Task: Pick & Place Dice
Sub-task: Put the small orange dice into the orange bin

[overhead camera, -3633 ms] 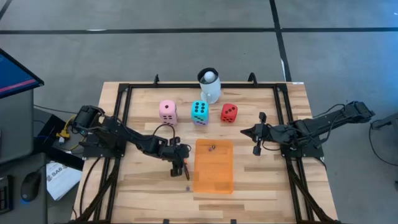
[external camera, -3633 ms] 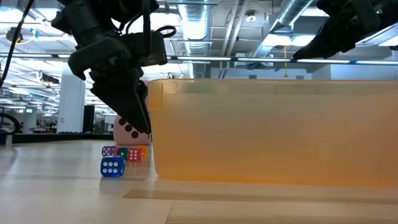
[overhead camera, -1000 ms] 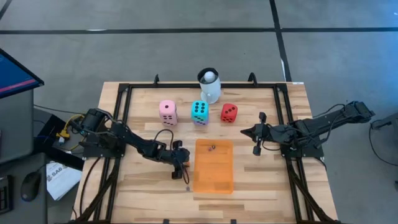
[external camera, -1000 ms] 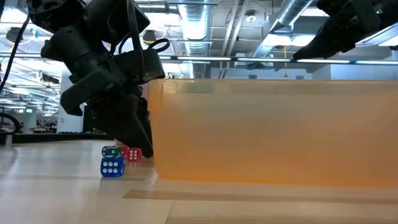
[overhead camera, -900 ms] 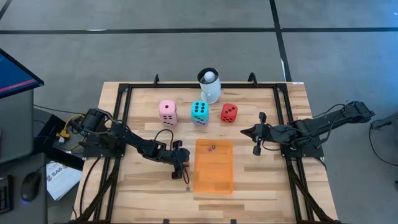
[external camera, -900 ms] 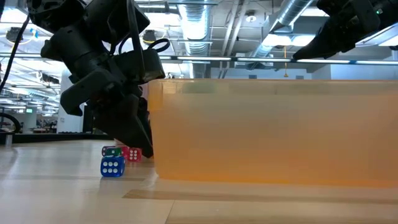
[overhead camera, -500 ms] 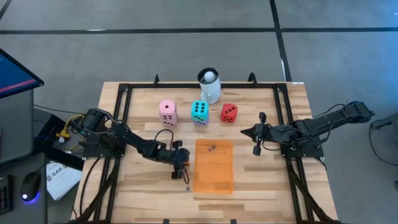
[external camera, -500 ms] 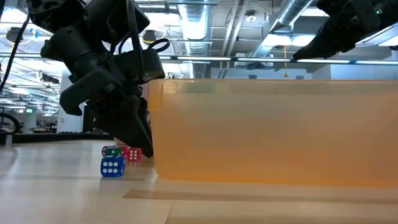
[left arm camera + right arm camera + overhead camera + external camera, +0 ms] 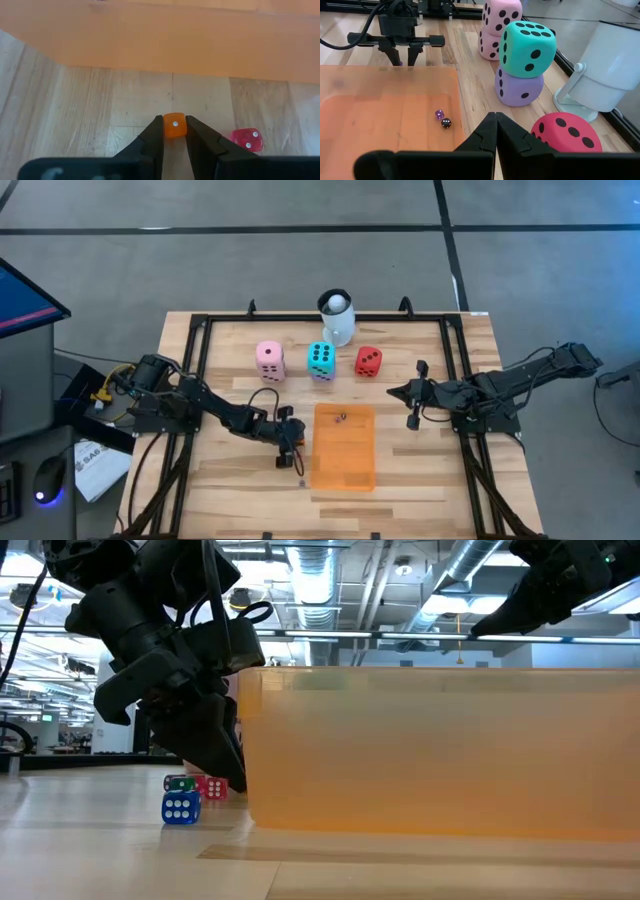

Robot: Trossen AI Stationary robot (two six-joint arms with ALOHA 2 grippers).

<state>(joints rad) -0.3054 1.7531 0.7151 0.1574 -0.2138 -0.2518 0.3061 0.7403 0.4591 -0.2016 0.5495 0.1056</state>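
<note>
My left gripper (image 9: 291, 452) stands low beside the left wall of the orange tray (image 9: 343, 446), shut on a tiny orange die (image 9: 174, 126). A tiny red die (image 9: 246, 140) lies on the wood beside it. The low view shows small blue (image 9: 181, 808), green (image 9: 180, 783) and red (image 9: 213, 787) dice on the table by the gripper. A purple (image 9: 439, 114) and a black (image 9: 446, 123) tiny die lie in the tray. Big pink (image 9: 269, 360), teal (image 9: 320, 360) and red (image 9: 368, 361) dice stand farther back. The teal die sits on a purple one (image 9: 517, 87). My right gripper (image 9: 412, 420) hangs shut above the table. My left gripper pinches the tiny orange die by two opposite faces (image 9: 165, 127), between its two fingertips. The fingers slant down from the table's left, toward the tray. The die sits with a one-pip face toward the wrist camera. Whether it rests on the wood cannot be told.
A white mug (image 9: 337, 318) with a ball stands at the far edge behind the big dice. A black frame (image 9: 200, 340) runs around the table's edge. Bare wood lies left of and in front of the tray.
</note>
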